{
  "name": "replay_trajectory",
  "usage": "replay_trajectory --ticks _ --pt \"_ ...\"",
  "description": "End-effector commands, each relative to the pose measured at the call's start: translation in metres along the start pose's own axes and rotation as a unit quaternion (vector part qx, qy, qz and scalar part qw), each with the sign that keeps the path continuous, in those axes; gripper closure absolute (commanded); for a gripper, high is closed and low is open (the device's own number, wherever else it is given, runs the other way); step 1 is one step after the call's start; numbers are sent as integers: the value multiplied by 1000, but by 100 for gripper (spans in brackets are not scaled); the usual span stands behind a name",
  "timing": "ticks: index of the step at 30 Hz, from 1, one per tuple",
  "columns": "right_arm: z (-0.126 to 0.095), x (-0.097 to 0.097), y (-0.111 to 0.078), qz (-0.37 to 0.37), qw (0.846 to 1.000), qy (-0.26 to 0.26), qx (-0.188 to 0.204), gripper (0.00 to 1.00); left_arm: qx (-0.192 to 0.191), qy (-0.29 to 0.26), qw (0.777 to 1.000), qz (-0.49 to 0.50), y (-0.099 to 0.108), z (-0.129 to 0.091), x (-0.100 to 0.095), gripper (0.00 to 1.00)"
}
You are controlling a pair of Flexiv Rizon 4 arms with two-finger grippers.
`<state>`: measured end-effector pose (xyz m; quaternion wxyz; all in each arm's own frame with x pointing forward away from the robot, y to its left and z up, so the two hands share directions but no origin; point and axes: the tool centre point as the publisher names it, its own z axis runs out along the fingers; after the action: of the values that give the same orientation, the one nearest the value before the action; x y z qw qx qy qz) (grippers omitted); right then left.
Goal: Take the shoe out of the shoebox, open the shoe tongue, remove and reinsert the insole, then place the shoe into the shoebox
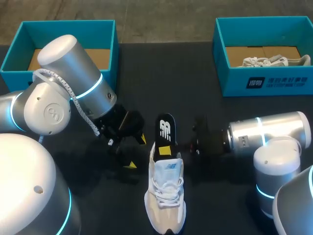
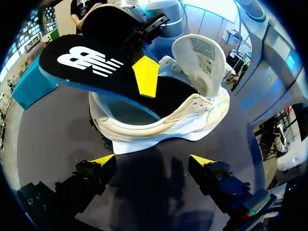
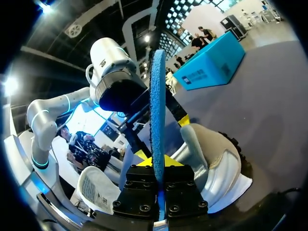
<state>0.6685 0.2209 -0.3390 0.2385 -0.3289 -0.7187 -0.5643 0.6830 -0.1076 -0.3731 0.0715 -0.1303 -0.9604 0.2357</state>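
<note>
While the right gripper [image 3: 158,163] pinches the black, blue-backed insole [image 2: 96,67] half in the white shoe [image 2: 192,126], the left gripper [image 2: 151,160] gapes.

white shoe [image 1: 165,196], black insole [image 1: 165,131], teal shoebox [image 1: 266,81]

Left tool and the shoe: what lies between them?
Nothing. In the left wrist view, only bare table separates the open left tool from the shoe.

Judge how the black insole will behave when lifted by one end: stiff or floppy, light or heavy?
Probably fairly stiff, not limp: the insole held by the right pincer juts from the shoe without drooping. Likely light: edge-on it looks thin. It may flex if pushed.
</note>
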Motion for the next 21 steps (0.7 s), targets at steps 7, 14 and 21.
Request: replay_trajectory --ticks 7,14,21 --pt "7 0 -9 11 1000 4 14 100 -1 -2 1000 0 0 0 2 0" --pt "11 -4 -18 22 1000 10 14 100 -1 -2 1000 0 0 0 2 0" --pt "6 2 -8 9 1000 6 8 65 -1 -2 1000 0 0 0 2 0"
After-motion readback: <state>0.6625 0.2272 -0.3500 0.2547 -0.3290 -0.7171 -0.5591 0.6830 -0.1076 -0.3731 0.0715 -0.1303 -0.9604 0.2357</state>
